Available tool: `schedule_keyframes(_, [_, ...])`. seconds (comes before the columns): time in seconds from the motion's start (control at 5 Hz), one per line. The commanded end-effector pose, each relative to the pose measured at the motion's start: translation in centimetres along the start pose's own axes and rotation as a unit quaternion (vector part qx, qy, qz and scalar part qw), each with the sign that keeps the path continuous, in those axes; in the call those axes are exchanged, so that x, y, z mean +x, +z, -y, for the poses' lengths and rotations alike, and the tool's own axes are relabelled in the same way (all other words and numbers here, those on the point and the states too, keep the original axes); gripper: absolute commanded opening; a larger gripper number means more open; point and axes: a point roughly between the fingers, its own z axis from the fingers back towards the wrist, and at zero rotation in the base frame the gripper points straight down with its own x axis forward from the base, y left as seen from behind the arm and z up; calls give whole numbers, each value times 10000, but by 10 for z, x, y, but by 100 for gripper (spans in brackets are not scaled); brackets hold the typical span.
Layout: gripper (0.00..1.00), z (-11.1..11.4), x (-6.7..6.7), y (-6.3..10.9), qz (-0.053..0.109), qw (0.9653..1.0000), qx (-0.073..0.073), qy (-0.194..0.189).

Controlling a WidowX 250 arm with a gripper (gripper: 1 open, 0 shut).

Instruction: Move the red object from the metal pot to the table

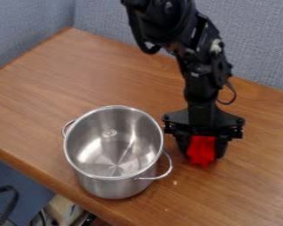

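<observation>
Jaws of our gripper (203,146) straddle the red object (202,151) on the table (61,71); pinching or released, we cannot tell. Beside them, the metal pot (114,150) stands empty.

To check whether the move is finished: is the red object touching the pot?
Apart. The camera view shows the red object between the gripper's fingers on the table, with bare wood separating it from the pot.

Arm reaches in from top of frame, bends at mid-joint, forearm near vertical. Gripper (203,146) points almost straight down, low over the table. Black fingers (175,129) sit either side of the red object (202,151), close against it
</observation>
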Motion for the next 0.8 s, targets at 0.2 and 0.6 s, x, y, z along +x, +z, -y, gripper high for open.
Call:
schedule_keyframes(0.2, [100,25,-4,19,190,9998,-36,-20])
schedule_keyframes(0.6, [100,39,-10,26,168,9998,-13,-127])
